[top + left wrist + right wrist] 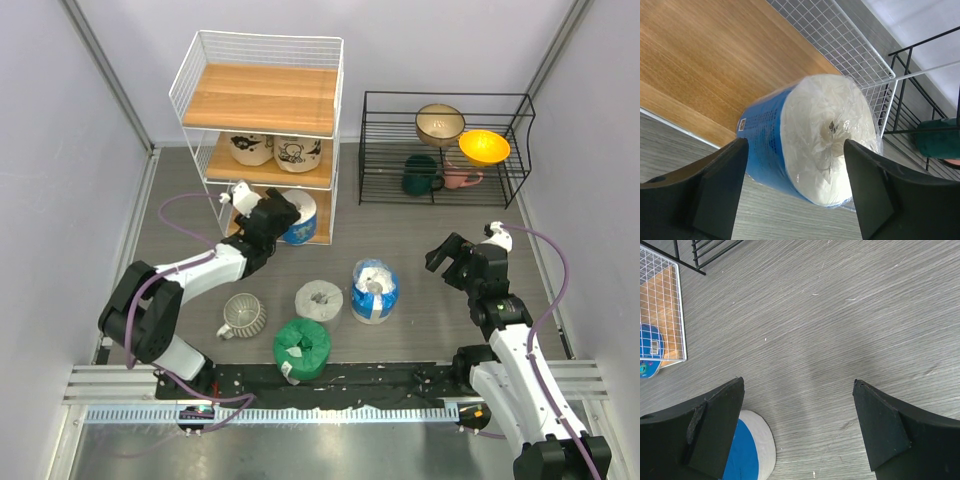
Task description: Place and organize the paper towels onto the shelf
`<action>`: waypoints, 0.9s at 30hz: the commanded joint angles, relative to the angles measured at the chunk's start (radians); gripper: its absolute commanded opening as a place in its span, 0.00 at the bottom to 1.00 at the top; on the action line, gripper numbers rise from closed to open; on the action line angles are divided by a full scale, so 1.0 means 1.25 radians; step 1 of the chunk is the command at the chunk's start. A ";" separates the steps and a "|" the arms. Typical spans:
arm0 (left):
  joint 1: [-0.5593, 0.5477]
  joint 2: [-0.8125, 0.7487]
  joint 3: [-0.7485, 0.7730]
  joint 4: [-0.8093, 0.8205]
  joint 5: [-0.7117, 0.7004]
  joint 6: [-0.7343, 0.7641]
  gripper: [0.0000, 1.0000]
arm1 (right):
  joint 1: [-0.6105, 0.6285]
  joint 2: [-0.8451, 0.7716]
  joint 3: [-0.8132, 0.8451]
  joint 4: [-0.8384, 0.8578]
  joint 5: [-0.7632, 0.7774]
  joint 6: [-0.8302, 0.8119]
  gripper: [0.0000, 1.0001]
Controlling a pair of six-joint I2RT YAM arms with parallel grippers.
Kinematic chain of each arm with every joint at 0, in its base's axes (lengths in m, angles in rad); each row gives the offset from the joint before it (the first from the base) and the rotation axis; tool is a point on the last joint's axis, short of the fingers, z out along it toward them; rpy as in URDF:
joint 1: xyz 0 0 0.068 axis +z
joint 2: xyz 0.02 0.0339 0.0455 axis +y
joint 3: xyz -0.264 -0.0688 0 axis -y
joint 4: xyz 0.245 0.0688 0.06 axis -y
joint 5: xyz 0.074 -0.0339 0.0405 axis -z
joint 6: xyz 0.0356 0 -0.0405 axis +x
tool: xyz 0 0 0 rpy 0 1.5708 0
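Table (400, 235): grey wood-grain surface, both arms mounted at its near edge.

Shelf (262, 97): white wire frame with three wooden boards, standing at the far left. The top board is bare. The middle board carries two tan cartoon-print rolls (251, 148) (297, 152) side by side. The bottom board carries the blue-white roll (825, 135), standing upright at the board's front edge, one end facing the left wrist camera.

Black wire rack (400, 94): at the far right, well apart from the shelf. It contains a gold bowl (439, 122), an orange bowl (484, 146), a green mug (421, 174) and a pink mug (462, 178).

Left gripper (796, 145): reached in at the bottom tier, jaws spread wide with one finger on either side of the blue-white roll. Contact between pads and wrapper cannot be confirmed.

Right gripper (452, 262): raised above bare table on the right, jaws spread, nothing between them.

Rolls on the table, in front of the shelf: the white-blue roll (375, 290) standing upright, the grey roll (318, 300) just beside it on its left, and the green roll (302, 345) nearest the arm bases, also upright.

Ribbed pale mug (243, 315): lying on its side, left of the grey roll.
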 commanded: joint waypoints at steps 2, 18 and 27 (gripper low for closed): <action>0.004 -0.058 0.009 0.094 0.000 -0.012 0.84 | 0.004 -0.003 0.001 0.027 -0.006 -0.008 0.96; -0.161 -0.454 -0.219 -0.064 -0.016 -0.063 0.94 | 0.005 -0.004 0.000 0.030 -0.002 -0.008 0.96; -0.411 -0.312 -0.105 -0.093 -0.035 0.069 0.94 | 0.004 -0.013 0.005 0.025 -0.001 -0.008 0.96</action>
